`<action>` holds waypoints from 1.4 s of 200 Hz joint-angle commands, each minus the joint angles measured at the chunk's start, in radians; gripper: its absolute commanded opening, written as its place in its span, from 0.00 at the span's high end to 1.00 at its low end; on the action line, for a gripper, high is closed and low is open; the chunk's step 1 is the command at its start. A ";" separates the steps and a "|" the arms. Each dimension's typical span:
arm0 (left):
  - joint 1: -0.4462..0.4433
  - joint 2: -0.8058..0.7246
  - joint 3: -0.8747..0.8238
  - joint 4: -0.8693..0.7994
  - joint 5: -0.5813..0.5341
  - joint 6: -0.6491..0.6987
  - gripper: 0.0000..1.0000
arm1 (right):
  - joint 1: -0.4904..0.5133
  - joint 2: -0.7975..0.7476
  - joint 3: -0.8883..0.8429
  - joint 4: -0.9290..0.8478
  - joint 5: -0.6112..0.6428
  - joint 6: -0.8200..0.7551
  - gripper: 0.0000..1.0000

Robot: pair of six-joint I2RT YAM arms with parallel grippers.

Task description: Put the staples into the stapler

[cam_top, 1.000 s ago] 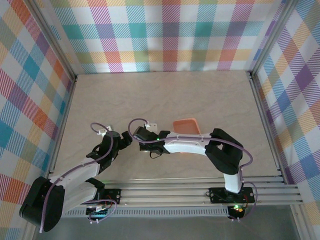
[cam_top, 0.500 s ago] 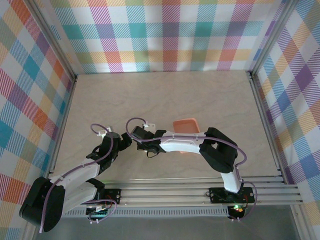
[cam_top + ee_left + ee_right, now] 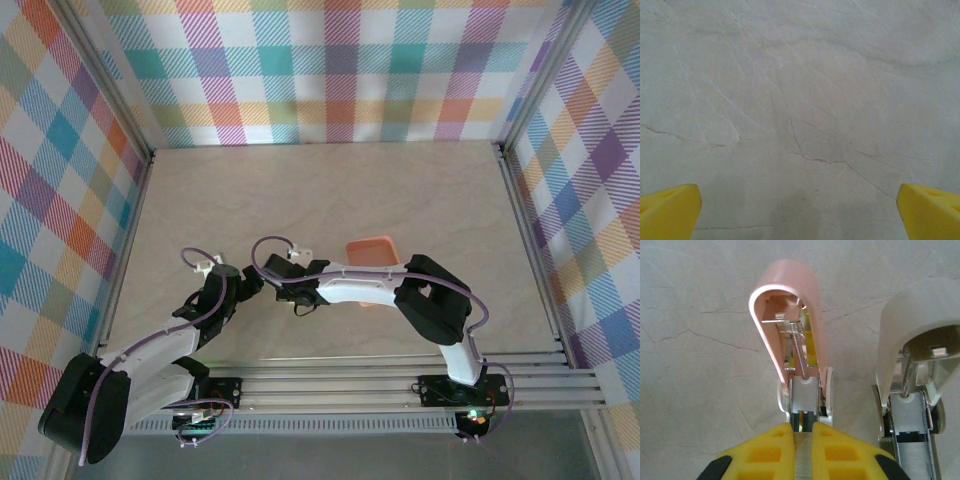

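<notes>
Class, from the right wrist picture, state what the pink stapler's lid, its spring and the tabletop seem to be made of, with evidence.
Pink stapler's lid: probably moulded plastic, satin finish; even colour, rounded edges.
Spring: metal, likely steel; shiny silver coils.
Tabletop: pale marble-look surface with fine dark veins; real stone or printed laminate cannot be told.
</notes>
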 commanded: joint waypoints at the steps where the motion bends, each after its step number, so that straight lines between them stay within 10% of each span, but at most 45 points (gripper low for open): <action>1: 0.011 -0.003 -0.016 0.025 -0.023 0.000 0.00 | 0.005 0.013 0.025 -0.025 0.019 0.023 0.89; 280: 0.011 0.030 -0.008 0.049 -0.024 0.014 0.00 | -0.027 0.033 0.024 -0.044 -0.001 0.024 0.90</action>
